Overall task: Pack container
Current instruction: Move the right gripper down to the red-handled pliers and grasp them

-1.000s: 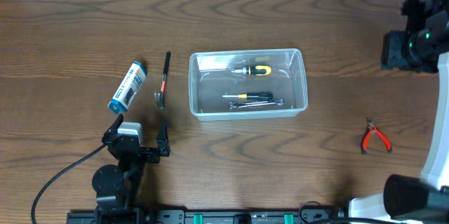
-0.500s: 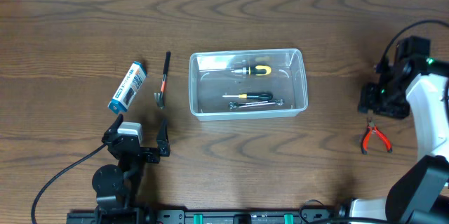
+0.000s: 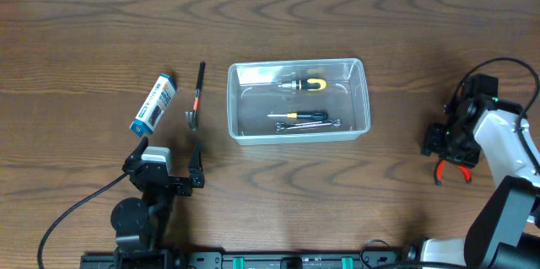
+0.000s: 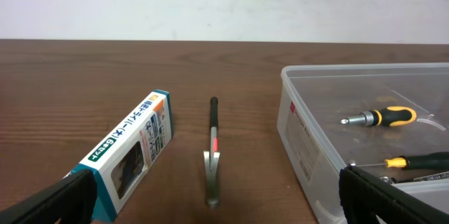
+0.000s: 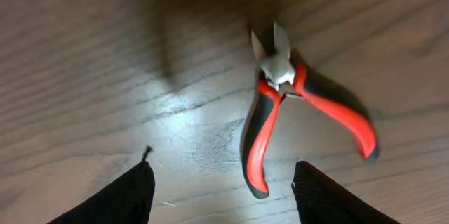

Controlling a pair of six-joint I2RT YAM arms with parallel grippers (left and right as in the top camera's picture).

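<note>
The clear plastic container (image 3: 298,99) sits mid-table and holds a yellow-handled screwdriver (image 3: 304,84), a thin screwdriver and a wrench (image 3: 304,122). It also shows at the right of the left wrist view (image 4: 330,133). Red-handled pliers (image 5: 287,112) lie on the wood at the right, mostly hidden under my right arm in the overhead view (image 3: 441,171). My right gripper (image 5: 221,196) is open, hovering over the pliers, one handle between its fingers. My left gripper (image 4: 210,206) is open and empty, near the table's front left, with a small hammer (image 4: 212,154) just beyond it.
A blue-and-white box (image 3: 153,103) lies at the left, next to the hammer (image 3: 196,96). It also shows in the left wrist view (image 4: 130,150). A black cable (image 3: 67,214) runs from the left gripper.
My right arm has swung from the far right edge towards the front and come down over the pliers. The left arm and everything else have not moved.
</note>
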